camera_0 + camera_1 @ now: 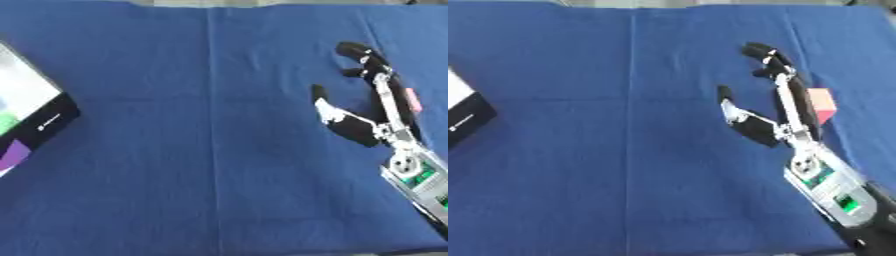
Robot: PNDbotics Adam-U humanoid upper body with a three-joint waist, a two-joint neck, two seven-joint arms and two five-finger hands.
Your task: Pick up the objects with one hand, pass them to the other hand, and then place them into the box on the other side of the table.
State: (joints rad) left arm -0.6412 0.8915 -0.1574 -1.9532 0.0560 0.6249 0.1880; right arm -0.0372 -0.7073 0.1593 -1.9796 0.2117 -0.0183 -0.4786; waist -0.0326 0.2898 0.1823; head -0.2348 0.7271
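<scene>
At the far left edge, on the blue cloth-covered table [175, 150], sits the black-walled box [35, 120]; the left eye view shows its white interior with green and purple patches, the right eye view only a corner. Rightward, the black-and-silver right hand [776, 115] hovers spread, fingers extended, thumb apart. Just beyond it rests a small pink block [822, 105], clearer in the right eye view.

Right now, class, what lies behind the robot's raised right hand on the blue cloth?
A pink block lies on the blue cloth, just beyond the open right hand. The fingers cover its near edge, so its full shape cannot be seen.
</scene>
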